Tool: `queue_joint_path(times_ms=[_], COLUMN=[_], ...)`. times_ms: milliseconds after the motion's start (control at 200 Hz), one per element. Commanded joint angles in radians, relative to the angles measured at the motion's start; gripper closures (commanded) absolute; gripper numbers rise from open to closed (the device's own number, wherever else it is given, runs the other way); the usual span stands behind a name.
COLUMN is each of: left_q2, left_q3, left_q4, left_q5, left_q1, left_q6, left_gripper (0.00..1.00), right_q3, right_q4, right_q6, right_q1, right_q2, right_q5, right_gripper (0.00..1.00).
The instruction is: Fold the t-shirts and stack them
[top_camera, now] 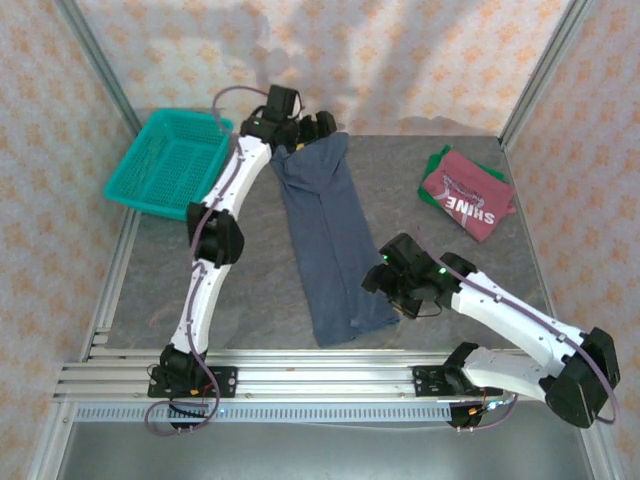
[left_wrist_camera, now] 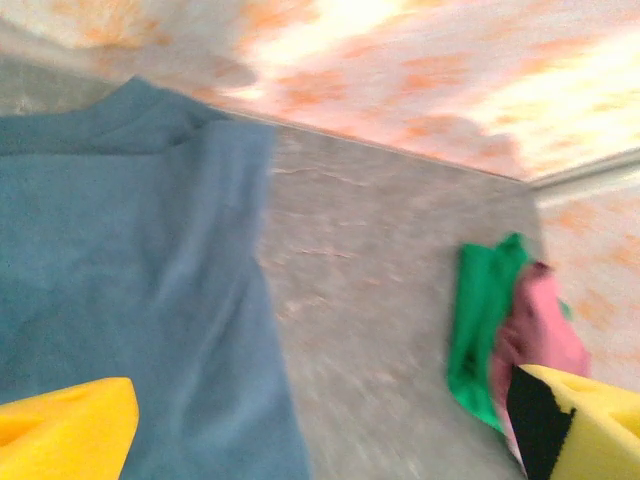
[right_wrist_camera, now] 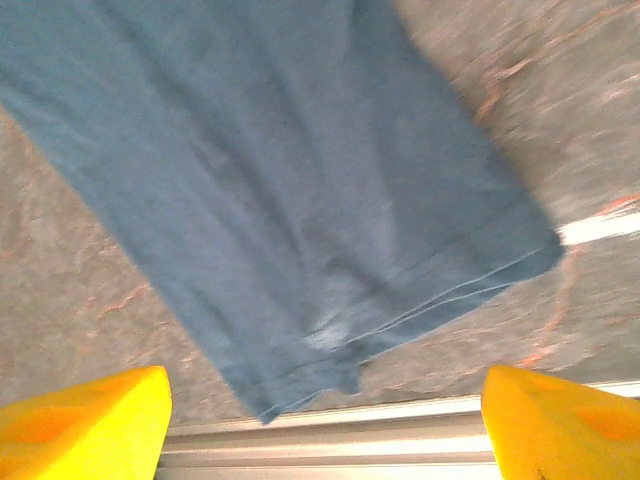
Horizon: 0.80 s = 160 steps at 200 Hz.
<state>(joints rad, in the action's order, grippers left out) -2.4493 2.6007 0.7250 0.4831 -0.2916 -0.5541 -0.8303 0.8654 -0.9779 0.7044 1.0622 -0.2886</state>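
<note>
Blue shirt lies in the middle of your table, folded lengthwise into a long narrow strip that runs from the far side down to the near edge. Its collar end is at the far end and its hem stops just short of the metal rail.

The red shirt with white "SHINE" lettering sits folded at the far right, well apart from the blue one. It rests on top of the green shirt, which peeks out along its far and left edges.

Your left gripper is at the collar end of the blue shirt. In its wrist view the yellow fingers stand wide apart with nothing between them.

Your right gripper is by the right corner of the hem. Its fingers are also spread wide and hold nothing, with the hem and rail in view beyond them.

A teal basket sits at the far left.
</note>
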Motion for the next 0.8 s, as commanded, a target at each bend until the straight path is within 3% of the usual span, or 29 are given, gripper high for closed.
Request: queue_joint_path(times_ms=[0,185,365,535,796], left_q2=[0.35,0.86,1.158,1.258,1.202], left_q3=[-0.262,-1.011,-1.595,-1.885,-2.014], left_q4=[0.166,0.099,-0.046,-0.267,-0.484], left_q5=[-0.047,-0.146,-0.165,-0.217,-0.193], left_q1=[-0.085,-0.212,-0.481,-0.67,-0.734], left_q6=[0.109,-0.055,-0.38,-0.663,-0.809], left_gripper=[0.04,0.07,0.17,0.23,0.28], right_q3=[0.036,0.061,0.083,0.12,0.118], right_q4=[0.075,-0.037,-0.103,-0.156,-0.143], right_q6=[0.239,0.494,0.581,0.596,0.615], right_q1=[-0.097,-0.187,-0.203,-0.208,-0.213], right_q2=[-0.006,0.08,0.22,0.258,0.283], right_q5=[-0.039,-0.158,-0.2,-0.223,-0.213], right_gripper=[0.19,0.2,0.26,0.28,0.29])
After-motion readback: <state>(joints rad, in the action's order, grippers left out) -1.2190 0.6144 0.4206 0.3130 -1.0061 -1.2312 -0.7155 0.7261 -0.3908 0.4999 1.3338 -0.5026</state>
